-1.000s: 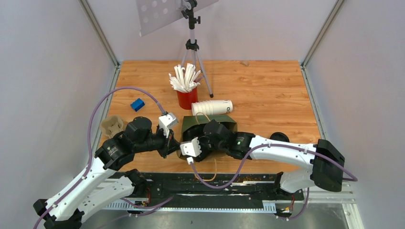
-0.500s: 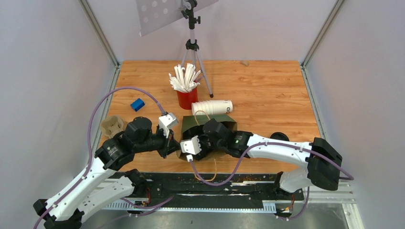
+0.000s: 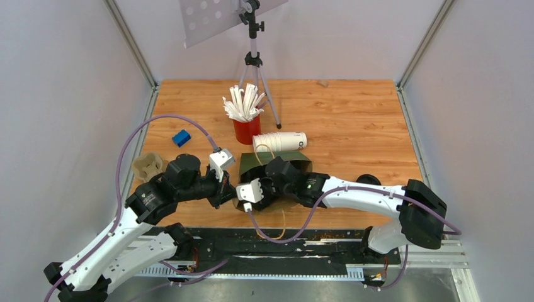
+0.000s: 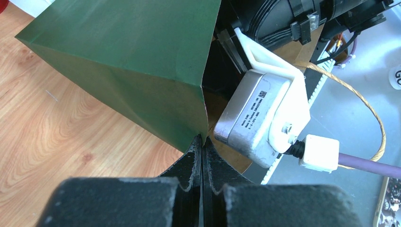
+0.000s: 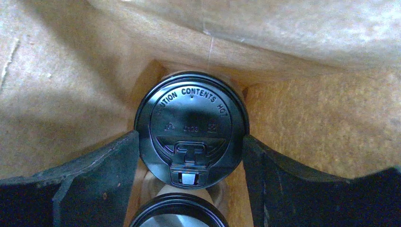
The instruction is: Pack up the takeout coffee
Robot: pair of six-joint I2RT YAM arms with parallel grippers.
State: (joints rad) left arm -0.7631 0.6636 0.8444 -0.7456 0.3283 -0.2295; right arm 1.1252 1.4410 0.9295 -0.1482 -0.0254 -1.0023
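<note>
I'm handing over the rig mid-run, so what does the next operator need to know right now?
Left claw: shut on the green bag, pinching an edge at its mouth.
Right claw: inside the bag, closed on the takeout coffee, one finger on each side of its black lid.
Done: cup is lidded and inside the bag.
Unclear: whether the cup rests on the bag's bottom.
Left: probably seat the cup, release it, withdraw the right claw, then let go of the bag.
</note>
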